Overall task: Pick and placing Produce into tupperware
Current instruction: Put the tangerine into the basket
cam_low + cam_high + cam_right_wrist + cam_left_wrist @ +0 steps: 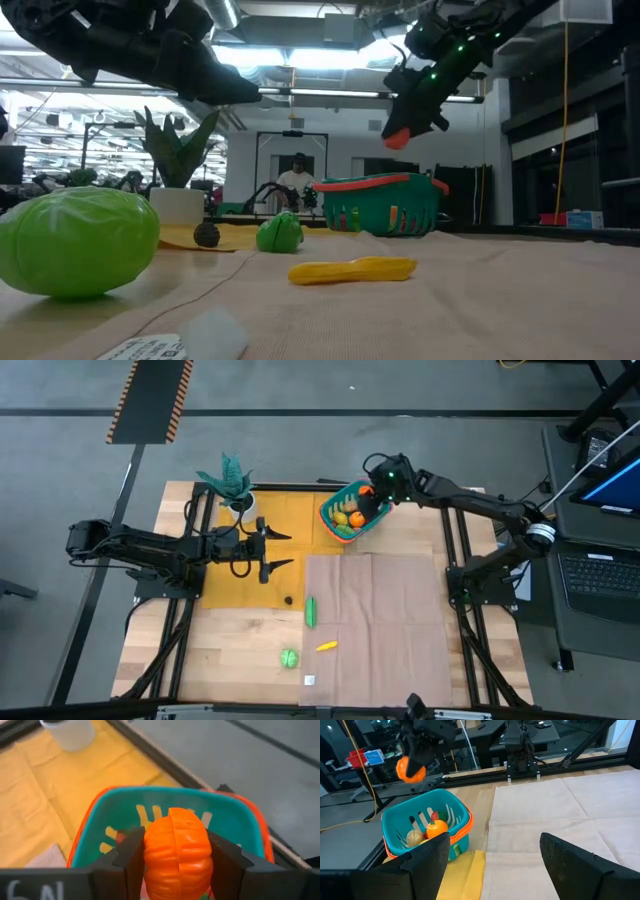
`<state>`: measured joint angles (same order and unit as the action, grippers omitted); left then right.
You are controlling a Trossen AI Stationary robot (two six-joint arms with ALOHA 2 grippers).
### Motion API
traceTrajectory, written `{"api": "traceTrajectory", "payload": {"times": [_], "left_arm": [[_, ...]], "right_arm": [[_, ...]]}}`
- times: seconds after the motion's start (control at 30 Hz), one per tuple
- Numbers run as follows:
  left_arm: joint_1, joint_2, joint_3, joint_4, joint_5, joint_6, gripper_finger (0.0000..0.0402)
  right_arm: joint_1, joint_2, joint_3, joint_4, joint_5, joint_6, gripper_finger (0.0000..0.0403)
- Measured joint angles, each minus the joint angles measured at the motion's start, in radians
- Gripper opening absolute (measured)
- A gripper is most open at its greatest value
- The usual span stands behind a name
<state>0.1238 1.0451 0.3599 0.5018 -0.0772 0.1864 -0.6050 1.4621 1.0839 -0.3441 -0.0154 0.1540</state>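
The teal tupperware (350, 515) with an orange-red rim stands at the table's far side, with several pieces of produce in it. My right gripper (177, 857) hangs over its far right rim, shut on an orange ribbed toy pumpkin (398, 137). Loose produce lies on the near table: a green cucumber (311, 610), a yellow piece (326, 646) and a green cabbage (289, 657). My left gripper (278, 550) waits open over the yellow mat, left of the tupperware, with nothing between its fingers. My right gripper pinches the orange pumpkin by its two opposite sides (150, 855) between its two fingers (227, 862). The fingers slant downward from the table's right side. The pumpkin is lifted clear, above the tupperware's rim (422, 795).
A teal plant in a white pot (238, 495) stands at the far left of the yellow mat (225, 585). A small dark ball (288, 600) and a white tag (309, 680) lie on the table. A beige cloth (385, 620) covers the right half.
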Motion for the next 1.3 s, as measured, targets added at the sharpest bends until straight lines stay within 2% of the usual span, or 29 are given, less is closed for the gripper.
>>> {"api": "traceTrajectory", "payload": {"times": [0.27, 0.63, 0.8, 1.3], "left_arm": [[0.000, 0.000, 0.000, 0.000, 0.000, -0.024, 0.0302], [0.000, 0.000, 0.000, -0.001, 0.000, -0.019, 0.0302], [0.000, 0.000, 0.000, -0.002, 0.000, -0.019, 0.0302], [0.000, 0.000, 0.000, -0.024, 0.000, -0.019, 0.0302]], "right_arm": [[-0.008, 0.119, 0.049, -0.001, -0.007, -0.033, 0.0170], [-0.007, 0.185, 0.054, 0.022, -0.004, -0.054, 0.0170], [-0.007, 0.235, 0.054, 0.062, 0.056, -0.054, 0.0170], [-0.006, 0.350, 0.054, 0.133, 0.060, -0.086, 0.0160]]}}
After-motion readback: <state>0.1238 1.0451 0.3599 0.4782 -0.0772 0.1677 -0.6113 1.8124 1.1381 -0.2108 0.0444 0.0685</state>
